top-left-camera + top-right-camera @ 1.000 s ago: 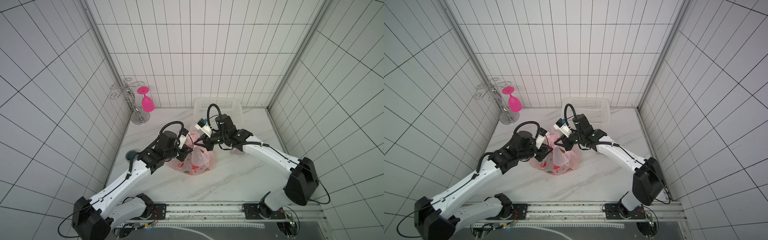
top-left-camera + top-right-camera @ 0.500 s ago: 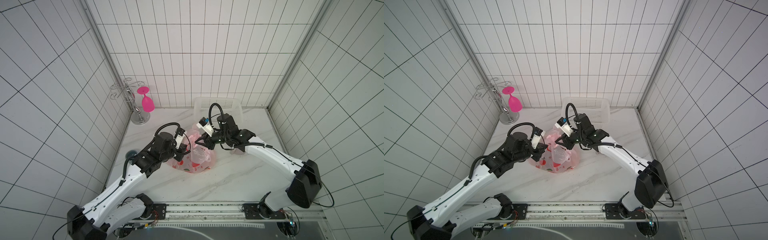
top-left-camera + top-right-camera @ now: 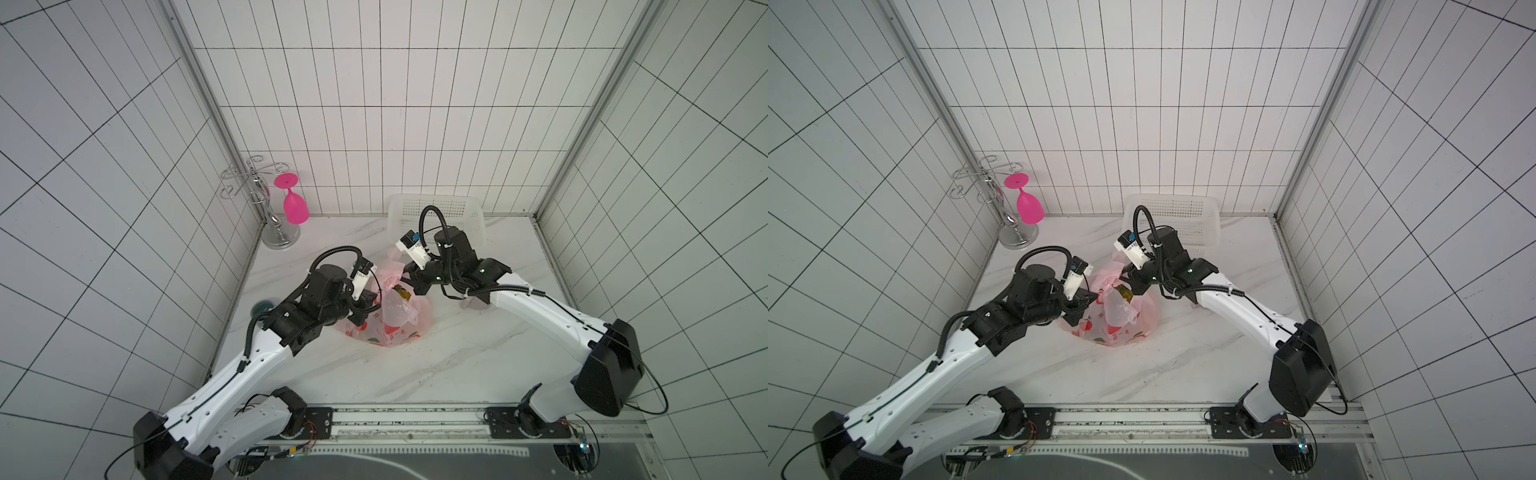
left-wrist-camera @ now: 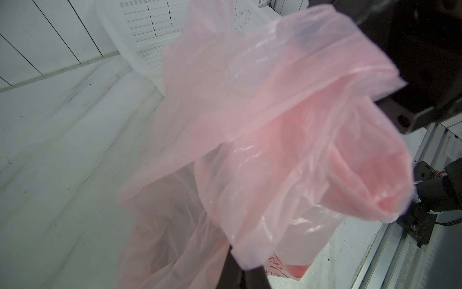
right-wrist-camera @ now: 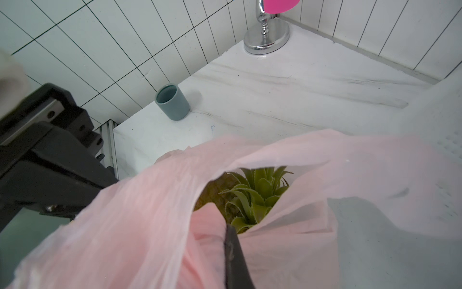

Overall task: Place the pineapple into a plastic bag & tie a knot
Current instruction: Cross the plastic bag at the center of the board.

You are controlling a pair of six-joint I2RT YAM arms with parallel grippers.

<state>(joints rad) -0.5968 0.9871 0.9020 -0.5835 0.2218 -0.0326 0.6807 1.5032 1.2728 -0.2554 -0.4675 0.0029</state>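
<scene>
**Pineapple in the bag**

Far left, a small grey-blue cylindrical cup [image 3: 262, 308] stands upright. The left gripper [image 3: 364, 315] clamps the thin translucent pale-pink plastic bag [image 3: 399, 330] mid-table. The green-crowned pineapple [image 5: 252, 197] sits inside, mouth open. The right gripper [image 3: 409, 279] pinches its far side, with a white perforated plastic basket [image 3: 436, 208] behind.

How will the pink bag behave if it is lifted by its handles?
The bag looks thin and crinkled, so it will probably sag and bunch rather than hold shape. The pineapple inside likely makes it bottom-heavy. Its spiky leaves might puncture the film.
</scene>
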